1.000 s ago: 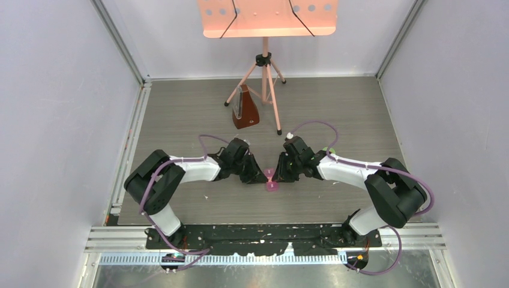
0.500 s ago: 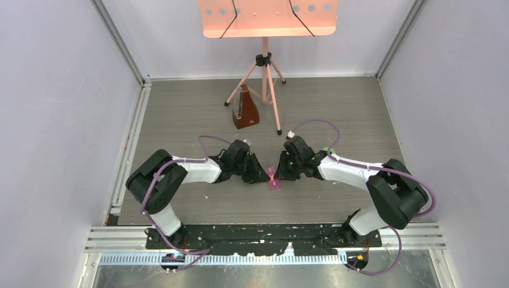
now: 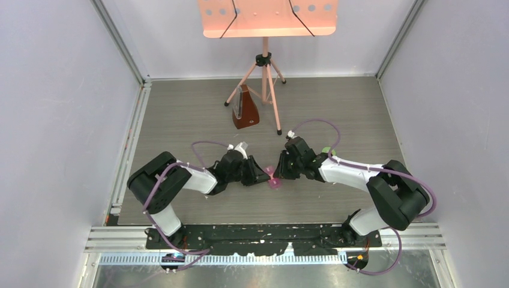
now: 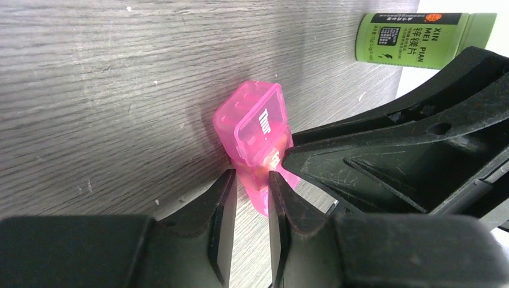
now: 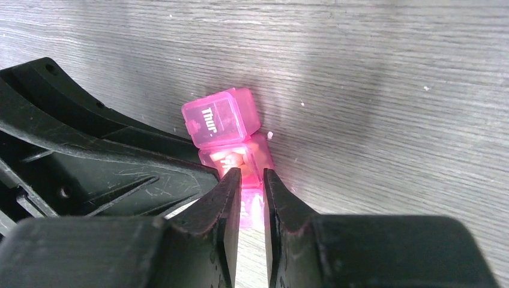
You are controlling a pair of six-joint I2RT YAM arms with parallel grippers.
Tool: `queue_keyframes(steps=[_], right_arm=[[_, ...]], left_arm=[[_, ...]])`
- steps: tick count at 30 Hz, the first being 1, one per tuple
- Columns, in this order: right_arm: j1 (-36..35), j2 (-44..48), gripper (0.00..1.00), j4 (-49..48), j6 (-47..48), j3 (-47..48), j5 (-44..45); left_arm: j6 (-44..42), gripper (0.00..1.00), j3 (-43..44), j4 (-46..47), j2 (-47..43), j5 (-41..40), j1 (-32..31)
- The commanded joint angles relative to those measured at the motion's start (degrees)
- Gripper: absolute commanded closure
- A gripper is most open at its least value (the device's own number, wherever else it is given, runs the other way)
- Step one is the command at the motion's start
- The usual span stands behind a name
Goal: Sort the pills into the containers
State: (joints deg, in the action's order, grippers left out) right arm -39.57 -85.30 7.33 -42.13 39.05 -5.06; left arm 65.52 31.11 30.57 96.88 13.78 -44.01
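Left arm's wrist had rolled over and sunk lower than it was a second earlier. Its cable loop had swung out to the side, and the pill box (image 4: 252,123) had been nudged a touch toward the right arm and twisted a bit. The right arm had barely budged.

Closest in, the left wrist view showed the left hand (image 4: 247,179) with both fingers pinched onto the middle of the box, which sat slightly cocked on the tabletop (image 4: 108,90). The right wrist view showed the right hand (image 5: 248,177) clamped on the middle from the other side the same way, fingers nearly together with pink plastic glowing between them. So both hands were grasping the one box, tip to tip, midway between the arms. The compartment marked "Thur" stuck out past both sets of fingers, and its lid looked shut as far as I could tell.

My read: this was a regrip so one hand could brace while the other worked a lid open. I could spot pills through the lid next to "Thur", so the sorting hadn't really got going. A box that small could easily squirt out of the squeeze.

Further back, a green bottle (image 4: 420,39) stood upright beyond the box. At the far end, the metronome (image 3: 245,111) and the tripod stand (image 3: 265,78) were well apart from all this.
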Motion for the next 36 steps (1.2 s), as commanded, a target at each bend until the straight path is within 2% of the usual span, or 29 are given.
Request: queue_keyframes(steps=[1, 3, 12, 23, 29, 31, 36], right_arm=[[-0.42, -4.01, 0.81, 1.20, 3.76, -4.31, 5.87], [-0.40, -3.98, 0.80, 0.67, 3.84, -4.64, 4.72], [-0.24, -4.38, 0.76, -1.25, 2.45, -7.15, 0.62], [-0.07, -4.13, 0.77, -1.58, 2.20, -7.10, 0.78], [0.02, -3.57, 0.73, -2.15, 3.52, -6.77, 0.17], [0.06, -3.29, 0.70, -1.16, 4.17, -5.89, 0.52], [0.20, -2.60, 0.67, 3.74, 5.53, -2.06, 2.55]], left_arm=[[-3.64, 0.94, -6.19, -3.41, 5.30, -11.82, -0.05], [-3.15, 1.00, -6.57, -1.97, 6.24, -11.30, 0.22], [-0.90, 1.00, -6.44, -3.02, 9.70, -10.96, 0.40], [1.09, 1.00, -7.75, 2.40, 11.93, -9.64, 0.67], [-2.54, 1.00, -6.04, 1.74, 9.21, -7.29, 1.29], [-4.10, 0.97, -5.12, 0.22, 7.48, -6.87, 1.29], [-7.26, 0.78, -1.45, -6.69, 2.74, -5.85, 1.29]])
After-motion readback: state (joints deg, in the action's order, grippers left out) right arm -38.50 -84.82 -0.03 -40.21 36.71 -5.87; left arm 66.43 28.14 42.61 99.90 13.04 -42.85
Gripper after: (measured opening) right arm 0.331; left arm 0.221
